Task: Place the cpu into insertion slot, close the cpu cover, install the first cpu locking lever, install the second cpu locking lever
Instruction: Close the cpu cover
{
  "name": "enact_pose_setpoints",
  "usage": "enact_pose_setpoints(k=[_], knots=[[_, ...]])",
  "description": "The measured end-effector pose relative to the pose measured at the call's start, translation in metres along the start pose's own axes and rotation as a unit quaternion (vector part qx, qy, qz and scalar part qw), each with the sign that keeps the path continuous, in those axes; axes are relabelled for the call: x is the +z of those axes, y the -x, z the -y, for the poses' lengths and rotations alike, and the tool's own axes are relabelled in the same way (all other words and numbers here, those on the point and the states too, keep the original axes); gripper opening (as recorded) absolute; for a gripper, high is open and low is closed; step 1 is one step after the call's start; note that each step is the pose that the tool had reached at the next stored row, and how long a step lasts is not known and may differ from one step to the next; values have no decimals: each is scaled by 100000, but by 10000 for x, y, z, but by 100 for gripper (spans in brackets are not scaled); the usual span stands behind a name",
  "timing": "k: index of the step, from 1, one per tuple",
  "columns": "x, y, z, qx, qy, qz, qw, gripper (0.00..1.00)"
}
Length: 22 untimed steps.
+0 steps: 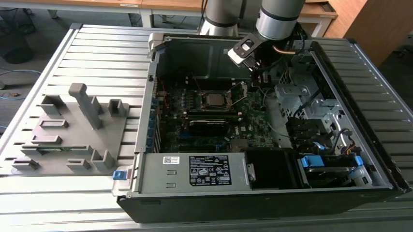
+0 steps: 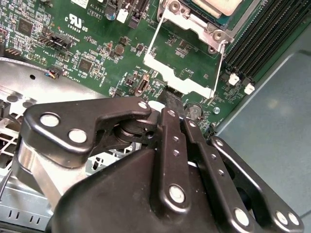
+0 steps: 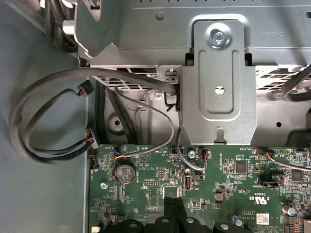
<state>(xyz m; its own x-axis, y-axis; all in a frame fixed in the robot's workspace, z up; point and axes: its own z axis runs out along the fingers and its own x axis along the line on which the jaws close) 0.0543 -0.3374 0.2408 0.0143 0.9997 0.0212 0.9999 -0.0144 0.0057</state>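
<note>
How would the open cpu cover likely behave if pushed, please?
The cpu cover is a thin windowed metal frame, so probably light yet fairly stiff. It stands raised beside the cpu, so it would likely swing, not slide.

Small white print on motherboard (image 2: 99,36)

Slatted metal table (image 1: 103,53) bears open computer case (image 1: 258,205), grey fixture (image 1: 65,140).
</note>
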Motion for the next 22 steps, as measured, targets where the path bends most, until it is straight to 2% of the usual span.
enact_pose_setpoints(k=[6, 15, 22], knots=[[7, 2, 125, -1, 208, -7, 100000, 11], [24, 6, 389, -16, 787, -16, 99997, 11], [39, 10, 635, -24, 1372, -27, 99991, 11]])
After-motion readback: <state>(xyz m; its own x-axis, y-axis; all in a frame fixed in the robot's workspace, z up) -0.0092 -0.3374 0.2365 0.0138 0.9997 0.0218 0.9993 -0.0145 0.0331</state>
